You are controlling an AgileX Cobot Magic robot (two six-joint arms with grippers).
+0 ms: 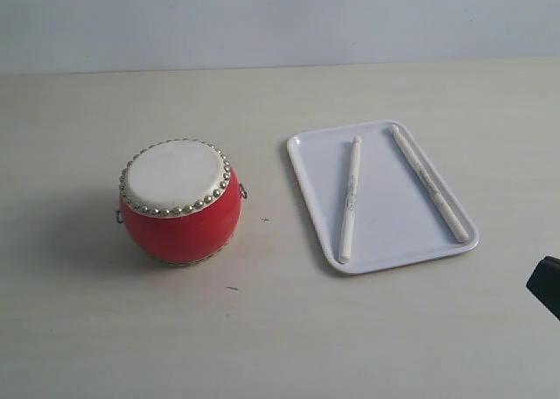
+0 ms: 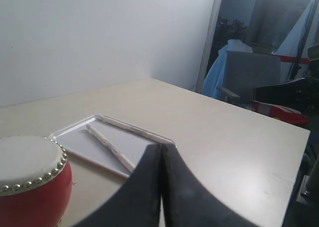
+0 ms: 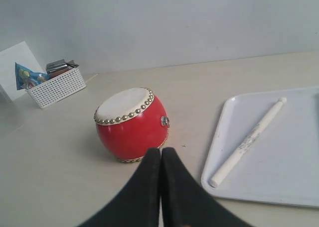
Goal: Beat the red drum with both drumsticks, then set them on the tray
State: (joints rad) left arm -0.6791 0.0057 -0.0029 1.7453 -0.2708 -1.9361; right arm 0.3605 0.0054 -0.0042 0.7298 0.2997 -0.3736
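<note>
Worktop: pale worktop (image 1: 262, 346) is carrying everything, with a plain light wall (image 1: 280, 18) running behind it.
Drum: one red drum (image 1: 179, 202) is sitting upright on the left side, skin facing up and uncovered, so it looks free to be struck from above.
Tray: one white tray (image 1: 385, 237) is lying flat to the drum's right, apart from it.
Sticks: two drumsticks are lying inside the tray, one (image 1: 350, 198) nearer the drum, the other (image 1: 429, 183) along the far rim, not touching each other.
Left claw: left claw (image 2: 161, 150) is hanging over the worktop, jaws pressed together, gripping nothing.
Right claw: right claw (image 3: 160, 152) is likewise pinched together and empty, pointing between drum and tray.
Stage: sticks are resting where the task ends; whether the beating is done, I cannot tell.
Extras: one white mesh basket (image 3: 55, 87) is standing beyond the drum.
</note>
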